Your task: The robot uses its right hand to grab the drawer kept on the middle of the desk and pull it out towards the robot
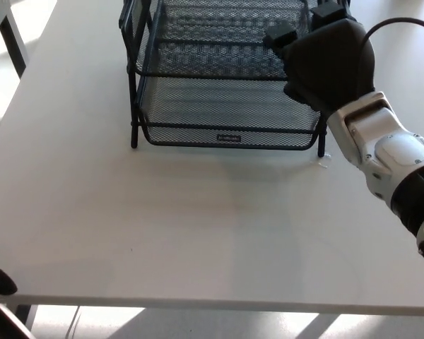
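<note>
White bench (162,233): black mesh drawer rack (222,78) at rear. Right hand (328,60) over rack's right side, at middle drawer (212,60); finger spread and contact not discernible.

The drawer (226,106) is black wire mesh with a fine honeycomb weave, framed in black rods, and a small pale label sits on its front rim. The desk (162,219) is plain white, crossed by soft grey shadows. The right hand (328,60) is matte black; the forearm (385,152) behind it is glossy white with grey seams and ends in a black band. A black cable (403,25) arcs above it
</note>
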Motion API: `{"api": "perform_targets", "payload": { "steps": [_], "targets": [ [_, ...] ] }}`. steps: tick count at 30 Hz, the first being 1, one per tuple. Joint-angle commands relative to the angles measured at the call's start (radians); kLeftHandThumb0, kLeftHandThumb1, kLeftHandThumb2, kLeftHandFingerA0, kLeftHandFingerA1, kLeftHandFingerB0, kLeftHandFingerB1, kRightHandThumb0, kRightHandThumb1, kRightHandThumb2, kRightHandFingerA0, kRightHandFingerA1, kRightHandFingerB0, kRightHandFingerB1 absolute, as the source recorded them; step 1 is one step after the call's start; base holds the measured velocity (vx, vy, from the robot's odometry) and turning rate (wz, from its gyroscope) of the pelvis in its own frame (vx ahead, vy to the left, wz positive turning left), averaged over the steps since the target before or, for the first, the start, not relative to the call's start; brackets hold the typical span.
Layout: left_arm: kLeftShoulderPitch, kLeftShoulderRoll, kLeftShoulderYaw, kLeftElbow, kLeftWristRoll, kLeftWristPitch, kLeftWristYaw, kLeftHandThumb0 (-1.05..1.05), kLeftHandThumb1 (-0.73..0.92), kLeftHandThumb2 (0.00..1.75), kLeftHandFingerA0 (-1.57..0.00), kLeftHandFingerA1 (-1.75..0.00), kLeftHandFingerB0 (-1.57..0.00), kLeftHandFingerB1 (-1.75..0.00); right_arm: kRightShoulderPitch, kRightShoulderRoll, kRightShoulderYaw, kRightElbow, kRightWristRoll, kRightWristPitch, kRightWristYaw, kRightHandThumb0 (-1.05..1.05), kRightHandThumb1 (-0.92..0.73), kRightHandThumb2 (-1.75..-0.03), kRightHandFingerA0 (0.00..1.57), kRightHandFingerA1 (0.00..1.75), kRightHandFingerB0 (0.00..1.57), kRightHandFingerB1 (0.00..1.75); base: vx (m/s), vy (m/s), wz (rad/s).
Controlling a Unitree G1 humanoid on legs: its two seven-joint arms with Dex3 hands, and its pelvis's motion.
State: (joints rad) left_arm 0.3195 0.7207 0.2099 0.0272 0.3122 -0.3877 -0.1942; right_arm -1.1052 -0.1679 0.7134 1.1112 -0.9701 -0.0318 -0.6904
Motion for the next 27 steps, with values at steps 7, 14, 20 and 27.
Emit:
{"api": "perform_targets", "payload": {
  "steps": [7,14,20,27],
  "targets": [
    [-0.017,0.046,-0.009,0.013,0.006,-0.019,-0.045,-0.27,0.56,0.57,-0.8,-0.88,-0.81,-0.62,-0.027,-0.038,0.039,0.072,-0.025,-0.128,-0.232,-0.43,-0.51,-0.59,0.88,1.66,0.95,0.79,0.0,0.0,0.0],
    [-0.023,0.047,-0.01,0.025,0.009,-0.035,-0.039,-0.28,0.55,0.57,-0.8,-0.88,-0.82,-0.63,-0.011,-0.042,0.03,0.067,-0.012,-0.14,-0.247,-0.39,-0.5,-0.59,0.9,1.63,0.97,0.69,0.0,0.0,0.0],
    [-0.016,0.043,-0.005,0.011,0.006,-0.025,-0.047,-0.29,0.56,0.57,-0.79,-0.9,-0.8,-0.63,0.039,-0.057,0.021,0.021,-0.006,-0.143,-0.273,-0.42,-0.5,-0.55,0.93,1.57,0.99,0.6,0.0,0.0,0.0],
    [-0.017,0.039,-0.006,0.02,0.002,-0.029,-0.045,-0.28,0.55,0.57,-0.8,-0.9,-0.82,-0.64,0.167,-0.11,0.006,-0.135,-0.028,-0.102,-0.35,-0.45,-0.48,-0.55,0.96,1.58,1.0,0.62,0.0,0.0,0.0]
  ]
}}
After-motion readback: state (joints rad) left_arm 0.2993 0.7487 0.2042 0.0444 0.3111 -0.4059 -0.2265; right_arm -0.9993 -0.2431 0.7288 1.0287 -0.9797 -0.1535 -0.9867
